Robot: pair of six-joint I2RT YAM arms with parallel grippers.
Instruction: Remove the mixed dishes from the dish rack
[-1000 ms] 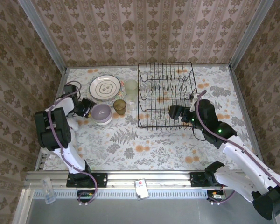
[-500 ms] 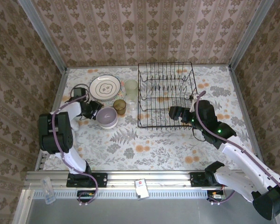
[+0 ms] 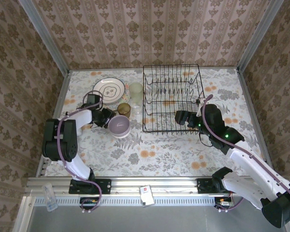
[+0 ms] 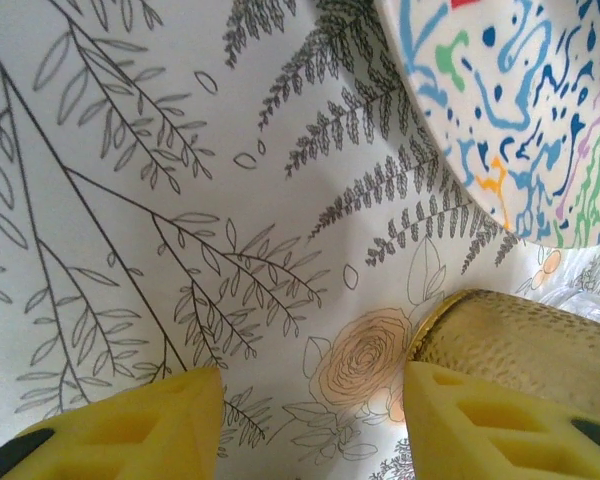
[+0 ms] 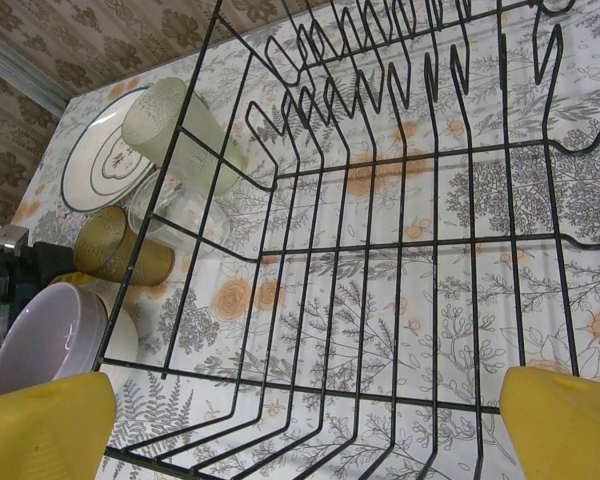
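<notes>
- Since a second ago the lavender bowl (image 3: 119, 125) has shifted rightward and nearer, away from the table's (image 3: 183, 154) left edge, and the left gripper (image 3: 106, 117) has come along just beside it.
- The dish rack (image 3: 173, 96), black wire with rows of upright tines, stands at the far middle of the table and looks emptied, so unloading seems nearly done.
- The unloaded dishes sit grouped left of the rack. The floral plate (image 3: 108, 90) lies toward the far-left corner, the pale green glass (image 3: 136, 89) stands beside the rack, and the brown cup (image 3: 124, 110) is between plate and bowl.
- The left gripper's pads are spread over bare cloth, gripping nothing.
- The right gripper (image 3: 180, 116) hovers at the rack's near side, pads wide apart and empty.
</notes>
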